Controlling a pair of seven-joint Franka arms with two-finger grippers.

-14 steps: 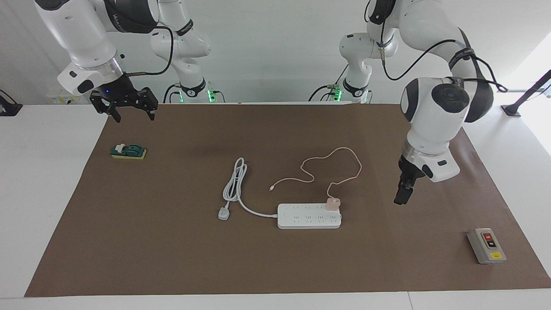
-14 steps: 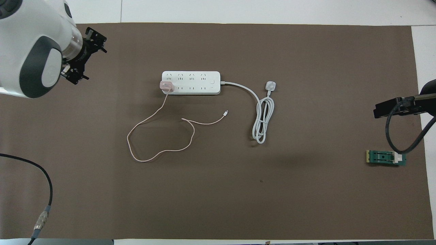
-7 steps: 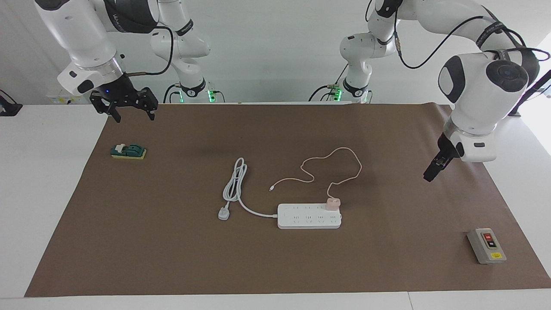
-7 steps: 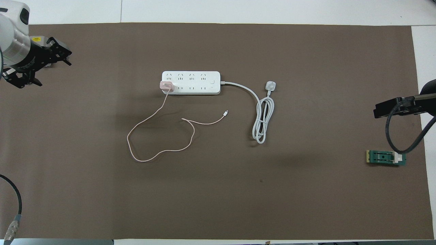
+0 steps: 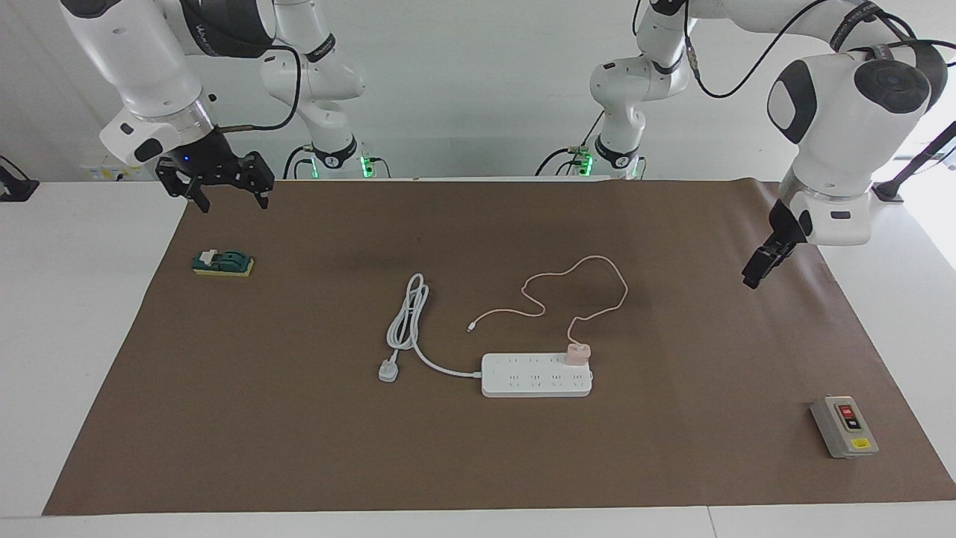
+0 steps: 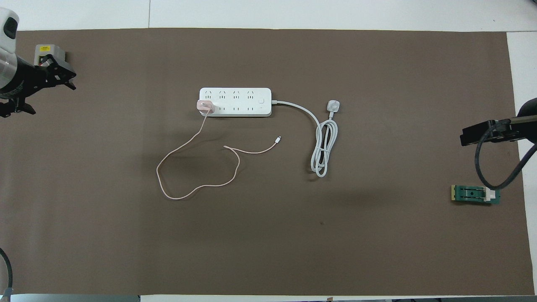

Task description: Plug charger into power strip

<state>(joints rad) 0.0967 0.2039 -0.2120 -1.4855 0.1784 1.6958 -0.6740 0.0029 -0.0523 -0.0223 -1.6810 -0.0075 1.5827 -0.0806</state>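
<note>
The left gripper (image 5: 756, 270) is shown raised over the brown mat (image 5: 299, 418) near the left arm's end of the table, its fingers spread and nothing held. In the overhead view the same gripper (image 6: 42, 86) is seen at the mat's edge, partly covering the grey switch box (image 6: 45, 51). The right gripper (image 5: 220, 187) is held in the air over the middle of the mat's edge at the right arm's end, likewise released and empty. Just beside it on the mat, nearer to the robots, a small green block (image 5: 222, 263) is found.

Near the middle of the mat the power strip (image 5: 536, 375) is laid flat, with its thick white cord (image 5: 407, 317) looped and ending in a white plug (image 5: 388, 370). The charger (image 5: 577, 353) is seated upright in a socket at the strip's end toward the left arm. Its thin pink cable (image 5: 590, 276) is trailed in loose loops nearer to the robots.
</note>
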